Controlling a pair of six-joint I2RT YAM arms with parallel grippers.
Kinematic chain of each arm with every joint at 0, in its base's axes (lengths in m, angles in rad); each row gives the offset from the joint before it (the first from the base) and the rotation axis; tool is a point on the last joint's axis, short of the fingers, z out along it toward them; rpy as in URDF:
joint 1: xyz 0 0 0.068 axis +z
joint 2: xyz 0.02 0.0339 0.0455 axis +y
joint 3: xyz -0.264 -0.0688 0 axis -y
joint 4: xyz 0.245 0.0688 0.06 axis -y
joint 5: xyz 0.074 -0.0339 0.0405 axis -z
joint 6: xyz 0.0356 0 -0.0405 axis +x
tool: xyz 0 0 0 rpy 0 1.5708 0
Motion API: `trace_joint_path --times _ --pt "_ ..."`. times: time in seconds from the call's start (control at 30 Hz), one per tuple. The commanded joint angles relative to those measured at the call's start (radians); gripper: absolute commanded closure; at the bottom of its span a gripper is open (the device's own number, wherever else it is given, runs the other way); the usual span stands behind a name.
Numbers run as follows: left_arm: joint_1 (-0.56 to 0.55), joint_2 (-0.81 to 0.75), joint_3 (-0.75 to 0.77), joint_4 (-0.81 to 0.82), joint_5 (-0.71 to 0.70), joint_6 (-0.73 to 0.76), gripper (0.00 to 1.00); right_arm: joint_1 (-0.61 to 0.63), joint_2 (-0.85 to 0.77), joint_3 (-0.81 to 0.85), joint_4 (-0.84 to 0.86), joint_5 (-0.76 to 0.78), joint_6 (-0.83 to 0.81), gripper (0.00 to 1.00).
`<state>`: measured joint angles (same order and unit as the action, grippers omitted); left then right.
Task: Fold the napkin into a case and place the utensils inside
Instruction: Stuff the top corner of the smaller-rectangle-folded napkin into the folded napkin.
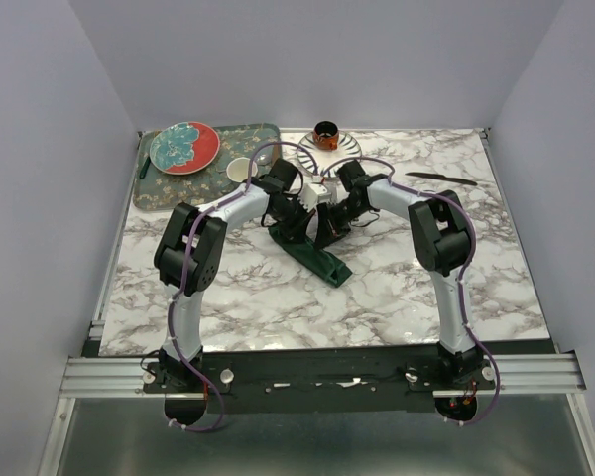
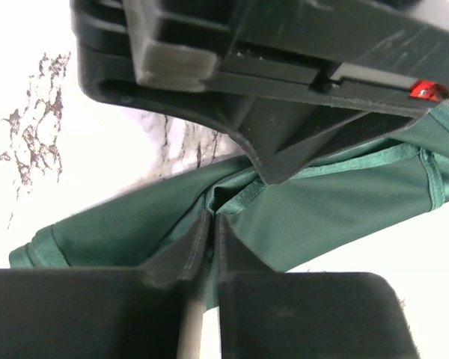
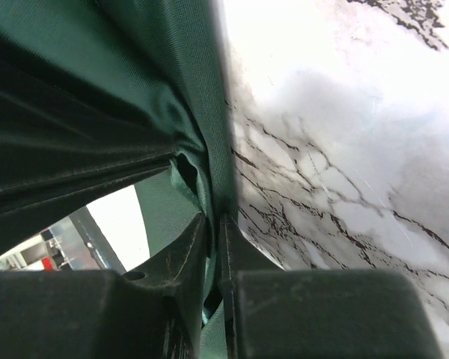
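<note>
At mid worktop (image 1: 397, 288) | left claw (image 2: 212, 228) clamped on dark green napkin (image 1: 319, 260) | right claw (image 3: 215, 224) likewise pinching its edge

Slightly shiny dark green cloth napkin (image 2: 322, 202) on glossy marble-patterned table (image 1: 377, 297).

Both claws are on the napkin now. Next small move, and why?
Probably let go with the left claw and shift it back along the napkin while the right keeps holding. The left claw and right claw are each shut on the napkin, which lies as a bunched narrow strip mid table, not flat. The black knife lies apart at far right.
</note>
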<state>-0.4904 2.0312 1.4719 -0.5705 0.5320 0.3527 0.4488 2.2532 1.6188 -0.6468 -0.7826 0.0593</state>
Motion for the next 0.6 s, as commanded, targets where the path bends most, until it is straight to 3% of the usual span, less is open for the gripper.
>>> trace_joint_path --times 0.0,0.03,0.1,0.3,0.4,0.43,0.57 --pt "0.045 -0.034 -0.018 0.061 0.062 -0.124 0.77 0.016 0.002 -0.048 0.026 0.123 -0.023 0.8" --pt "0.059 -0.052 -0.028 0.081 0.107 -0.151 0.69 0.016 -0.001 -0.051 0.03 0.128 -0.021 0.8" --pt "0.108 -0.115 -0.083 0.166 0.163 -0.251 0.64 0.018 -0.004 -0.059 0.035 0.132 -0.018 0.8" --pt "0.125 -0.247 -0.241 0.277 0.358 -0.383 0.64 0.03 -0.029 -0.066 0.047 0.151 -0.018 0.8" --pt "0.095 -0.288 -0.367 0.432 0.393 -0.599 0.74 0.04 -0.043 -0.069 0.058 0.169 -0.018 0.8" --pt "0.079 -0.296 -0.395 0.466 0.379 -0.647 0.81 0.041 -0.046 -0.071 0.061 0.177 -0.018 0.8" --pt "-0.014 -0.302 -0.498 0.599 0.307 -0.826 0.9 0.048 -0.056 -0.074 0.067 0.197 -0.019 0.8"
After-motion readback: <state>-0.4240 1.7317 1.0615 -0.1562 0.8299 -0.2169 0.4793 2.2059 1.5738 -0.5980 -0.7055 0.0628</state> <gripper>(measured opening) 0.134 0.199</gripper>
